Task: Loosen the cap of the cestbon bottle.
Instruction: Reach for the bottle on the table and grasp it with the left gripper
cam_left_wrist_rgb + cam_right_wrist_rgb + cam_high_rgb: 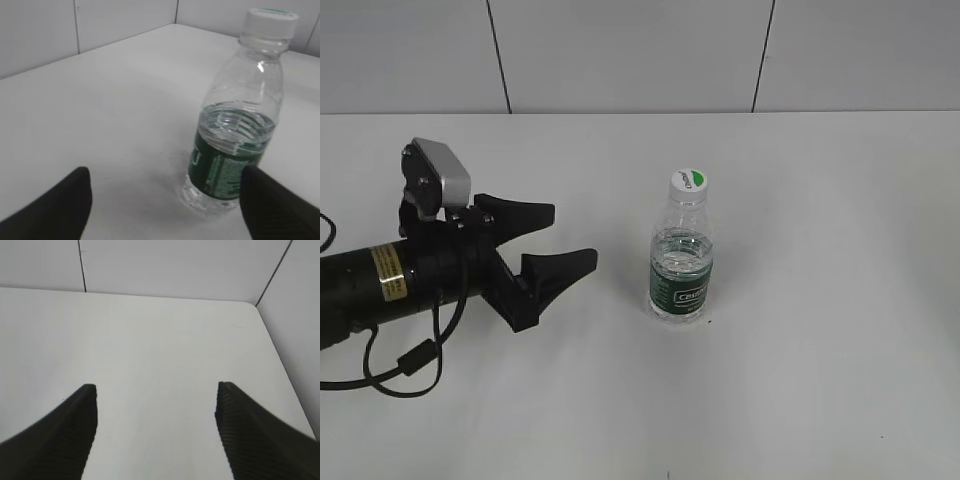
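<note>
The cestbon bottle (681, 264) stands upright on the white table, clear plastic with a dark green label band and some water inside. Its white cap (688, 181) with a green patch sits on the neck. In the left wrist view the bottle (232, 145) stands ahead to the right, its cap (270, 22) at the top. My left gripper (565, 238) is open and empty, to the left of the bottle and apart from it; it also shows in the left wrist view (165, 200). My right gripper (156, 407) is open and empty over bare table; the exterior view does not show it.
The white table (800, 380) runs back to a grey panelled wall (620, 50). A black cable (400, 370) loops under the left arm. In the right wrist view the table's right edge and far corner (252, 305) meet the wall.
</note>
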Controlling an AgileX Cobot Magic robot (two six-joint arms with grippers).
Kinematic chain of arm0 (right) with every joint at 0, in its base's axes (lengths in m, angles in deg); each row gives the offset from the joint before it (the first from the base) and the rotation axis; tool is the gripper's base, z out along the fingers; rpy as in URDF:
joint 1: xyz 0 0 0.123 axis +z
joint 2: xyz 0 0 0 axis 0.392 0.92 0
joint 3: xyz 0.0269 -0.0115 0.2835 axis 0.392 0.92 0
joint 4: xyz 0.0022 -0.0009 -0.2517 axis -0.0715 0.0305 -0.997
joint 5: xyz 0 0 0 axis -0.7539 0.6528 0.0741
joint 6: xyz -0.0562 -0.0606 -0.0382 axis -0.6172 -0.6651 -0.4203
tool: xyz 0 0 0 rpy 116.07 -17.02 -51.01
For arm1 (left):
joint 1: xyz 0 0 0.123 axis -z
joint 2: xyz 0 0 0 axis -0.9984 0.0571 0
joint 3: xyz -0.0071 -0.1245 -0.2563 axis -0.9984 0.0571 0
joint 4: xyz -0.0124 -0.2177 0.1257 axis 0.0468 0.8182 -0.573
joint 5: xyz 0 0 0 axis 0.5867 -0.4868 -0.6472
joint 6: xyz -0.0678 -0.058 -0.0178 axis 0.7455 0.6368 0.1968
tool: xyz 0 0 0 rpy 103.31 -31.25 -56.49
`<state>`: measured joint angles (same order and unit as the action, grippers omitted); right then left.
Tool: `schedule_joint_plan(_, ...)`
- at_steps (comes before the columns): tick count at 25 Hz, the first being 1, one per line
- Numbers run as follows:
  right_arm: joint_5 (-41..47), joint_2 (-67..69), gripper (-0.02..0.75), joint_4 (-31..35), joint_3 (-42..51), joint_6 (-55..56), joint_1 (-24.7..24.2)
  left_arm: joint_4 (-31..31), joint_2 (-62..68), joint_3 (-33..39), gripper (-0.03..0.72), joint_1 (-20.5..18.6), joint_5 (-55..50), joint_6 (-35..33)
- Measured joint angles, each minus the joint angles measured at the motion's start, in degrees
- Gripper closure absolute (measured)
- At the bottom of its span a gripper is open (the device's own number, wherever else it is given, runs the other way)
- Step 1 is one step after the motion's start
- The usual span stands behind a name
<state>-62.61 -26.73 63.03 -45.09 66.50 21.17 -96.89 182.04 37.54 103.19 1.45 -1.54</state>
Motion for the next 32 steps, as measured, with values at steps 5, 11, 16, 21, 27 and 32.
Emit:
schedule_joint_plan(5,6.96,0.00,0.175,0.00,-3.93,-0.35,0.00,-2.23,4.61,-0.12,0.138,0.00,3.30,0.00)
schedule_joint_plan(11,11.03,0.00,0.175,-0.15,-6.06,-0.53,0.00,-11.57,5.89,-3.02,0.138,0.00,3.71,0.13)
schedule_joint_plan(16,12.02,0.00,0.175,-0.26,-6.06,-0.58,0.00,-17.07,8.34,-7.87,0.138,0.00,4.03,0.61)
schedule_joint_plan(21,12.44,0.00,0.175,-0.26,-6.06,-0.58,0.00,-21.22,12.17,-11.28,0.109,0.04,4.04,2.65)
schedule_joint_plan(27,12.44,0.00,0.175,-0.27,-6.06,-0.58,0.00,-21.18,13.05,-13.96,0.103,1.14,4.04,3.84)
schedule_joint_plan(32,12.21,0.00,0.175,-0.27,-6.06,-0.58,0.00,-20.93,13.25,-17.65,0.099,4.11,3.08,7.22)
